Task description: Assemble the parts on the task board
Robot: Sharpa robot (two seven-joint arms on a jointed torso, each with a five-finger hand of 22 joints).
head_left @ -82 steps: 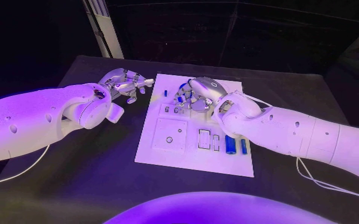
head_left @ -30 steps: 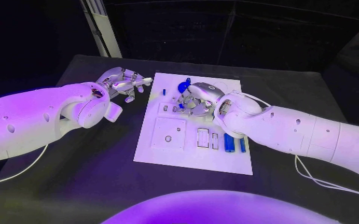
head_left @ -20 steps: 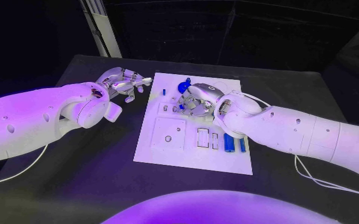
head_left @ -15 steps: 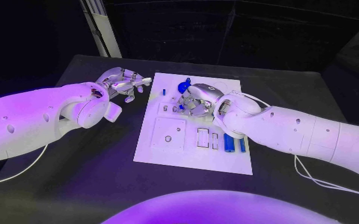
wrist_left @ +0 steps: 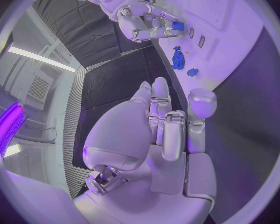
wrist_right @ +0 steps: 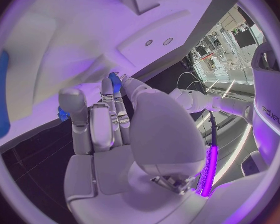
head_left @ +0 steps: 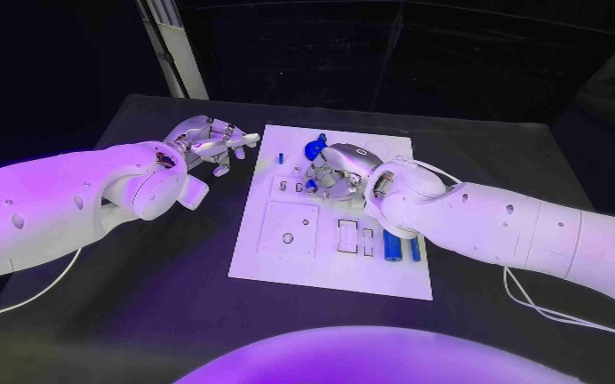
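The white task board (head_left: 331,270) lies in the middle of the black table. My right hand (head_left: 328,173) hovers low over its far middle and pinches a small blue part (wrist_right: 115,79) at its fingertips; the left wrist view shows that part (wrist_left: 177,26) too. Just beyond the hand a blue gear (head_left: 312,147) lies on the board, with a small blue peg (head_left: 282,158) to its left. Two long blue pieces (head_left: 394,246) lie at the board's near right. My left hand (head_left: 211,146) hangs off the board's far left corner, fingers apart, holding nothing.
A square plate with holes (head_left: 290,227) and narrow slots (head_left: 348,235) sit in the board's near half. Black tabletop (head_left: 167,286) surrounds the board. A pale upright post (head_left: 167,28) stands behind the table's far left.
My right hand has drawn back toward me and a little down, uncovering the blue gear. In the last second it has barely moved. The left hand has stayed put.
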